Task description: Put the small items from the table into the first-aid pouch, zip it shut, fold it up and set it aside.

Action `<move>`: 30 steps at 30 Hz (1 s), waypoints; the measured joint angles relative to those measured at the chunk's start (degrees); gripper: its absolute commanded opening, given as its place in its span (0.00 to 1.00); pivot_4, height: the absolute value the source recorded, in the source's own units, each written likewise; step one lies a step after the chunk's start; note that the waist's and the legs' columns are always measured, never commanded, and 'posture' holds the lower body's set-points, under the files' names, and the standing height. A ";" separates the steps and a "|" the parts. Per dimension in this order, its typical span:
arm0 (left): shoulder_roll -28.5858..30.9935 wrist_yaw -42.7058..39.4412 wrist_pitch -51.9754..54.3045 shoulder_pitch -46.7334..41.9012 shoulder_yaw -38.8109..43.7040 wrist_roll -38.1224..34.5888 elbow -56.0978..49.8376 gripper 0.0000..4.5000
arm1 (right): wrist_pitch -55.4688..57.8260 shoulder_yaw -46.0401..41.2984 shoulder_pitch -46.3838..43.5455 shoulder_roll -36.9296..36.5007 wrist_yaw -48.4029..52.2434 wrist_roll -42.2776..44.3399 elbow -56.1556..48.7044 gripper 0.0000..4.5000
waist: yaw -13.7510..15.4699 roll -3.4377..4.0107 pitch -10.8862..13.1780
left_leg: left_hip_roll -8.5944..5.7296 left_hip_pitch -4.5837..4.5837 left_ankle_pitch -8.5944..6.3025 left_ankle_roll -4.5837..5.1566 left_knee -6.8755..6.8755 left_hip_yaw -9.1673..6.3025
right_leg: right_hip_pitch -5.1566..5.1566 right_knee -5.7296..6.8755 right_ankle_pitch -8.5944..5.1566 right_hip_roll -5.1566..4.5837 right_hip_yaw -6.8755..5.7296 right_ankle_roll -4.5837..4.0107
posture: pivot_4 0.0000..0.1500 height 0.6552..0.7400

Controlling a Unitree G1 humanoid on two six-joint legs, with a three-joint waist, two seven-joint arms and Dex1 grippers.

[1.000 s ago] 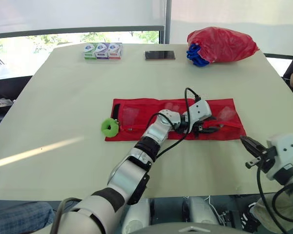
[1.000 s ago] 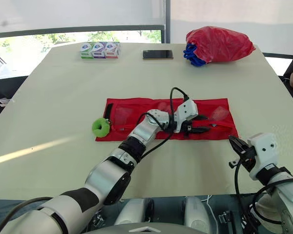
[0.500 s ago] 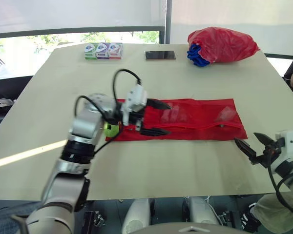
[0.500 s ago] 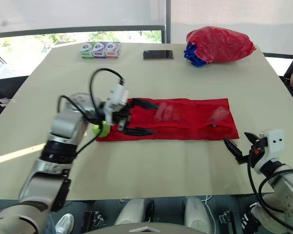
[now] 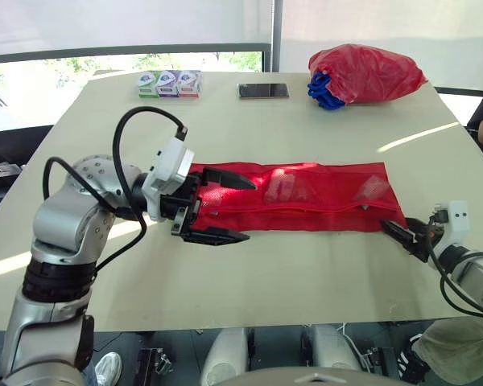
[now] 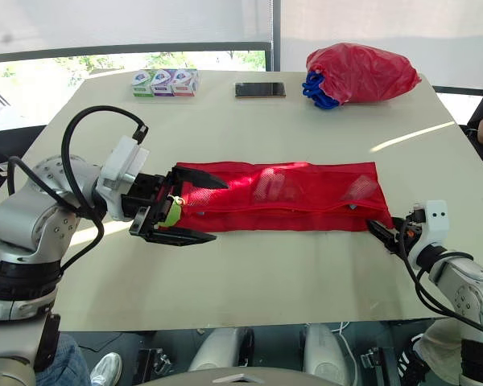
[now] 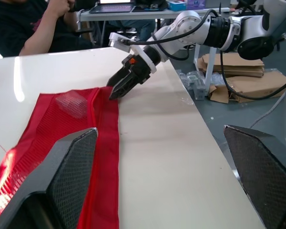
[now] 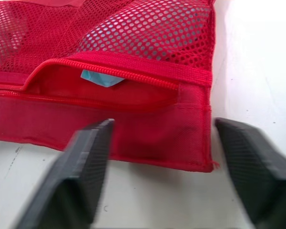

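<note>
Left pincer [image 5: 249, 211] is gaping wide at the left end of the red pouch [image 5: 322, 201], which is lying flat mid-frame on the bench [image 5: 306, 273]; right pincer [image 5: 393, 231] is sitting open at its lower-right corner.

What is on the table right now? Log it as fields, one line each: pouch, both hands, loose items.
pouch: red mesh first-aid pouch, unfolded flat mid-table
zip: gaping at the pouch's right end, light blue packet inside
left hand: open, at the pouch's left end
right hand: open, at the pouch's right near corner
loose item: green ring-shaped item by the pouch's left end, behind the raised left hand
far edge: three small boxes, dark phone, red plastic bag
</note>
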 measured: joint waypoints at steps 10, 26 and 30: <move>1.49 2.80 0.06 2.33 1.17 -2.81 -2.66 1.00 | -1.14 -1.70 5.46 -4.66 3.21 -0.48 -0.27 0.01 | 0.41 0.01 0.01 | -0.02 0.00 0.00 0.00 -0.01 0.02 | 0.01 -0.02 0.00 -0.03 0.00 0.00 | 1.00 1.00; 2.47 6.53 -0.27 4.27 2.15 -1.92 -3.17 1.00 | -12.50 -13.12 13.43 -13.70 3.35 -10.62 13.16 0.01 | 0.86 0.03 0.00 | -0.06 0.06 0.00 0.01 -0.03 0.13 | 0.04 -0.05 -0.01 0.08 0.20 0.00 | 1.00 1.00; 2.71 8.42 -1.16 5.63 1.25 0.65 -2.74 1.00 | -13.47 -13.13 15.21 -13.71 5.18 -10.65 11.80 0.19 | 0.84 0.02 0.00 | -0.03 0.06 0.00 0.01 -0.05 0.12 | 0.04 -0.06 -0.01 0.07 0.20 0.00 | 1.00 1.00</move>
